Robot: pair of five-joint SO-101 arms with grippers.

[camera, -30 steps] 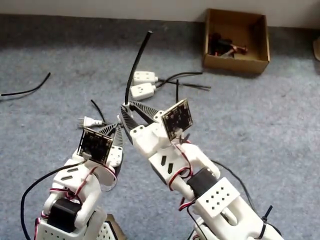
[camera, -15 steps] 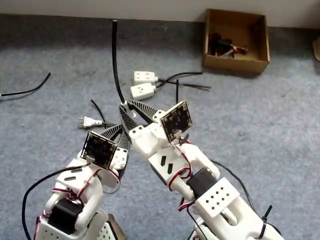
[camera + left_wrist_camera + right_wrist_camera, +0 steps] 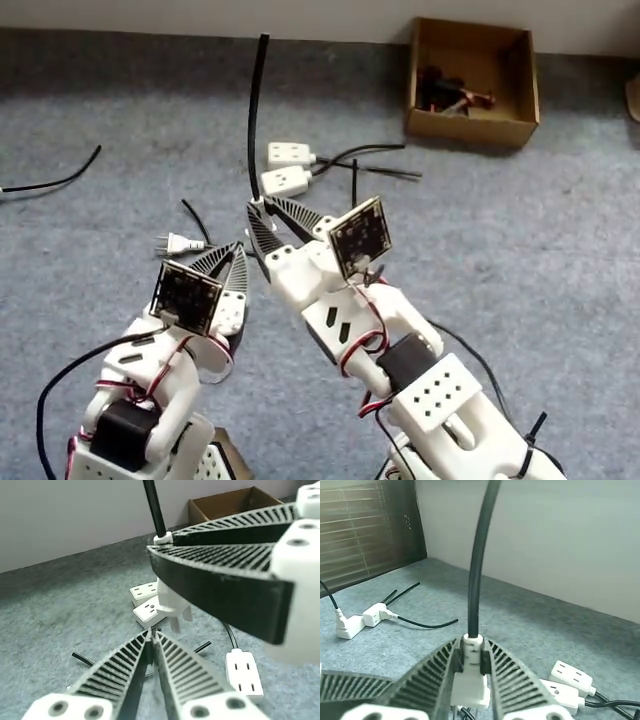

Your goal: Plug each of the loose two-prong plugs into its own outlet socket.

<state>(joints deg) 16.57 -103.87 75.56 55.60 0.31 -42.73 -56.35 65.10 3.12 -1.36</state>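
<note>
R arm (image 3: 345,325): R jaws pinched tight on the plug (image 3: 470,687), gripping it near the cord end. Prongs hang free under the jaws & the cord (image 3: 255,110) stands almost straight up. Probably held that way so the prongs can be aimed at a socket w/o the cord dragging.

Plug is in the air, near but short of the 2 sockets (image 3: 285,181) lying side by side on the carpet (image 3: 120,110). Not lined up w/ either yet, afaict.

R arm is stretched fwd & held well up, jaws pointing toward the sockets. L arm (image 3: 150,380) is beside it, less extended. L jaws are closed on nothing, tips just beside R jaws & near the 2nd plug (image 3: 182,242). That one lies flat on the carpet, prongs facing away from the sockets.

My guess: L is placed close by to take the 2nd plug or steady a socket.

Box (image 3: 470,80) is well apart, prob. not involved.
</note>
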